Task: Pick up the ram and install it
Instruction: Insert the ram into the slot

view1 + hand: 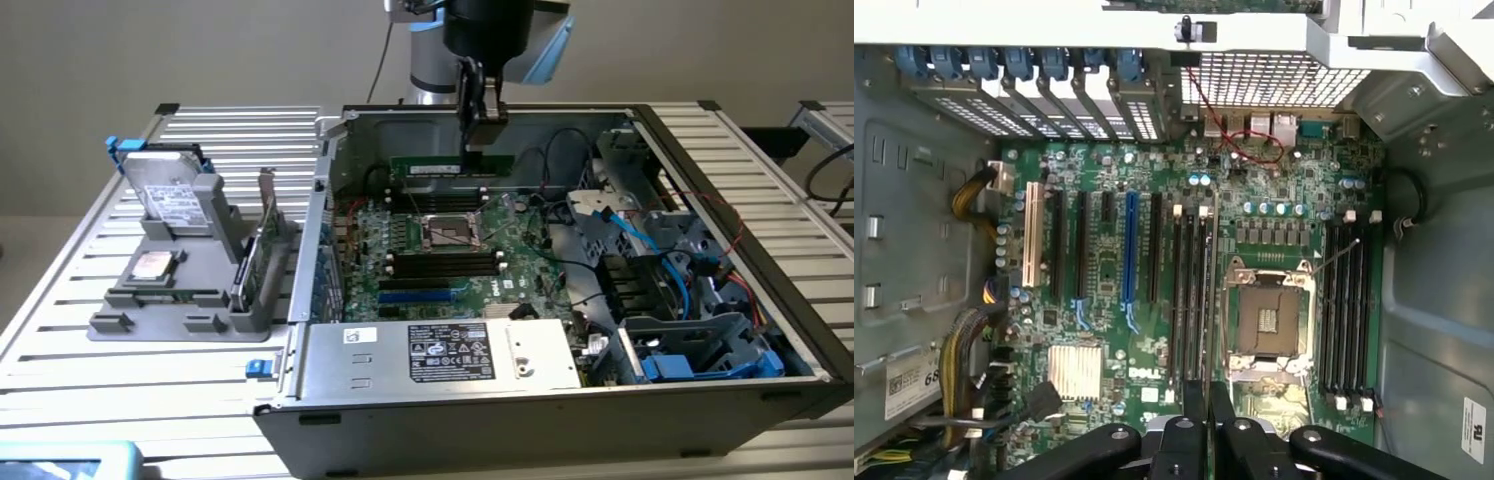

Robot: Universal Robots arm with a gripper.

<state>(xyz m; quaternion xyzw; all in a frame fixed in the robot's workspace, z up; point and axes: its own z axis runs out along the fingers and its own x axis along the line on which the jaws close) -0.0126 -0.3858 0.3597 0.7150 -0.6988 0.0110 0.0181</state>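
My gripper (482, 148) hangs inside the open computer case (534, 420), shut on the ram (441, 164). The ram is a long, thin green stick held level above the motherboard (521, 240), near the case's far wall. In the wrist view the black fingers (1184, 445) clamp the ram (1210, 300), which appears edge-on as a thin line. That line runs along the black memory slots (1189, 290) beside the CPU socket (1267, 320). More black slots (1349, 300) lie on the socket's other side.
A grey holder (160, 310) on the exterior view's left carries a silver hard drive (174, 195) and an upright expansion card (267, 240). Inside the case, the power supply (441, 355) sits at the front. Cables and blue drive bays (681, 350) crowd the exterior view's right.
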